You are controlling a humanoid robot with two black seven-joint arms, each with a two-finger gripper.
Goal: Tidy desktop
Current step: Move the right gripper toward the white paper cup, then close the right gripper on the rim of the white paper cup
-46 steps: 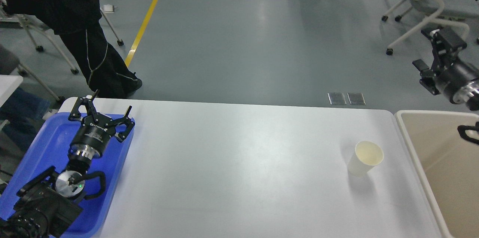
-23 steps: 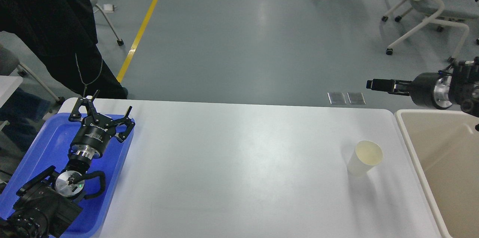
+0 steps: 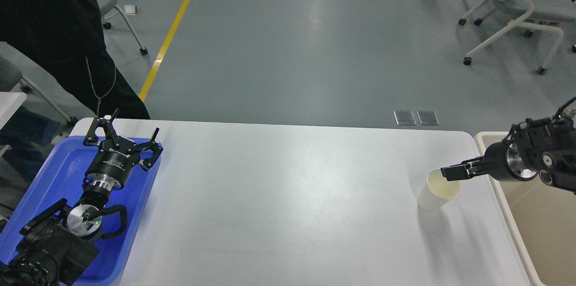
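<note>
Where our right gripper [image 3: 450, 172] reaches in from the right edge, its tips sit over the far rim of the cup [image 3: 437, 190]; seen edge-on, we cannot tell whether its fingers are parted or closed, or whether they touch the rim. The cup stands upright on the desktop [image 3: 288, 205], near its right end and just beside the bin [image 3: 504, 196] that borders that end. Behind the gripper, our right arm crosses above the bin. Our left gripper [image 3: 121, 135] hangs over the tray [image 3: 54, 173] at the far left corner, fingers spread wide and holding nothing. The tray lies on the desktop's left end.
</note>
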